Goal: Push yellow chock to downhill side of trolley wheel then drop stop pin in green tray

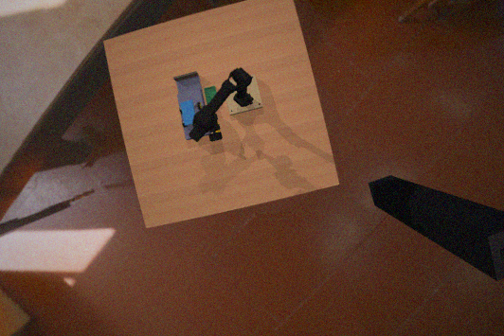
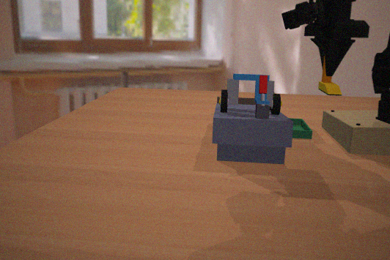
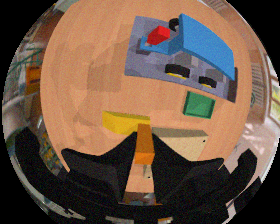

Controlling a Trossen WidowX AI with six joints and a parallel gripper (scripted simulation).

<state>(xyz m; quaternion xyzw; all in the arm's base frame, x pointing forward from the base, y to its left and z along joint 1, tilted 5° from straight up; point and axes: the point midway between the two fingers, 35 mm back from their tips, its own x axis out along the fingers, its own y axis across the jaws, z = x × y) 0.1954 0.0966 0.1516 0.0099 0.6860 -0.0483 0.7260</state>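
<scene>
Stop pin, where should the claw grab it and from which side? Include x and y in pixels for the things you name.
Probably the red head (image 2: 263, 84) (image 3: 159, 35), from above: it's a block standing up clear of the ramp (image 2: 253, 131) (image 3: 135, 67), while the shank below looks thin and sits close to the trolley (image 2: 245, 77) (image 3: 207, 45).

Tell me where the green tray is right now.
In the wrist view, the green tray sits on the table between the ramp and the arm's base plate.

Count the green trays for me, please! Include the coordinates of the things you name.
1. The green tray (image 1: 210, 95) (image 2: 301, 128) (image 3: 199, 105) sits on the table beside the ramp (image 1: 190, 89) (image 2: 252, 131) (image 3: 136, 68), on the side toward the arm's base plate (image 1: 257, 102) (image 2: 339, 131) (image 3: 187, 145). No others show.
</scene>
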